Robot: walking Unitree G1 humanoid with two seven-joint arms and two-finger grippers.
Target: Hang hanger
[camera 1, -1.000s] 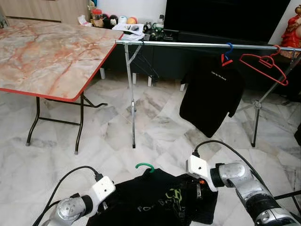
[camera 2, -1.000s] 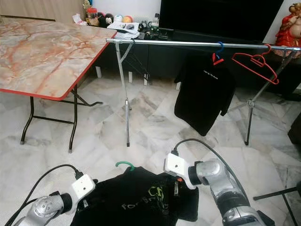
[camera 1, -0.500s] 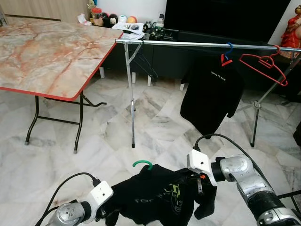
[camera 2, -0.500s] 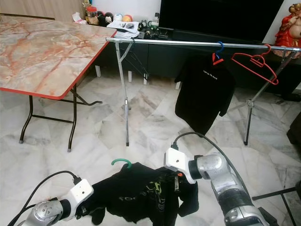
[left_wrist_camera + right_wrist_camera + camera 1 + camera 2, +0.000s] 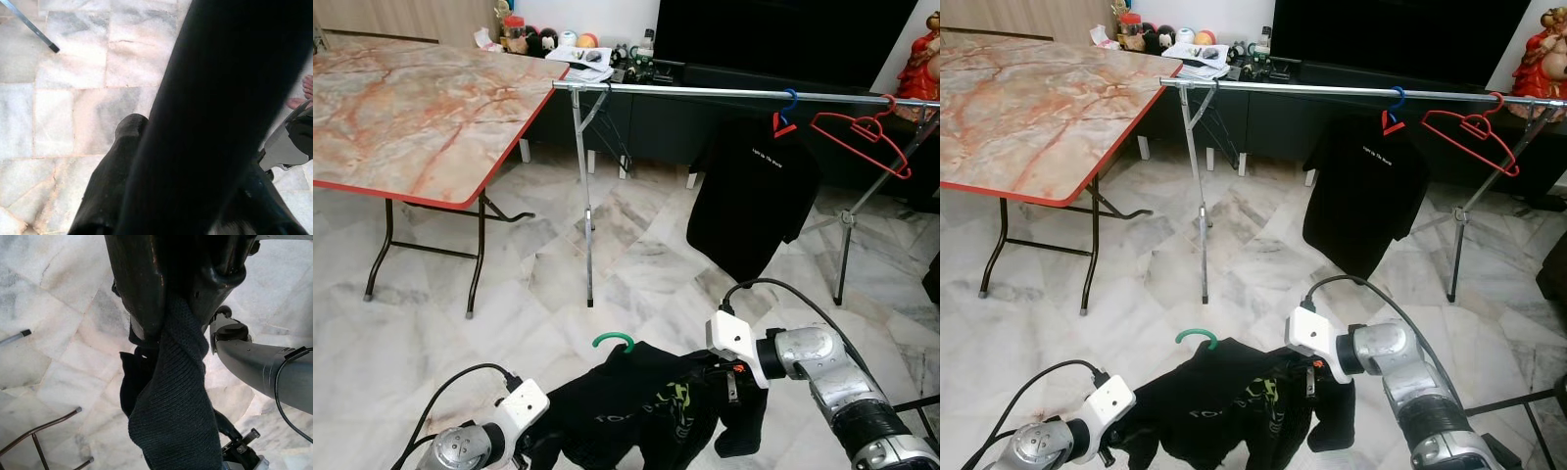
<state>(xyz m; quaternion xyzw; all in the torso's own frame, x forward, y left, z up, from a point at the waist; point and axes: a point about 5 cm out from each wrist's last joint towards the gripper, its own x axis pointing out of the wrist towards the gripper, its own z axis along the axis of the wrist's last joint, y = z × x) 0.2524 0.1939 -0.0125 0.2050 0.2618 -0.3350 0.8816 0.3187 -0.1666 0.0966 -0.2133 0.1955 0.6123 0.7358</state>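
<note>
Right gripper (image 5: 168,328): fingers pinched tight on a fold of the black shirt (image 5: 646,411); sits lower right of the left eye view, at the shirt's right shoulder.
Left gripper (image 5: 530,446): lower left of the left eye view, at the shirt's left edge; cloth covers the fingers, so cannot tell how wide they stand or what they grip.
Hanger (image 5: 613,341): green hook poking up from the shirt collar, lower centre of the left eye view; its body is hidden inside the shirt; held low, well below the rail.
Rail (image 5: 705,92): silver bar across the upper part of the frame, right of the marble table (image 5: 411,108); bare stretch left of the hung shirt (image 5: 754,196).
Step in hand: judged as still taking hold of the shirt on its hanger.
Doing it well: lift both sides level so the hook stays upright; aim for the bare stretch; bring the hook above the bar, then lower it on; release only once the hook bears the weight.
Risk: shirt may slip off the hanger if 1 side sags.
Count: 2 black shirts; 1 green hanger, 1 blue hook (image 5: 789,99), 1 red hanger (image 5: 862,137) bare on the rail; 1 rail; 1 table.
</note>
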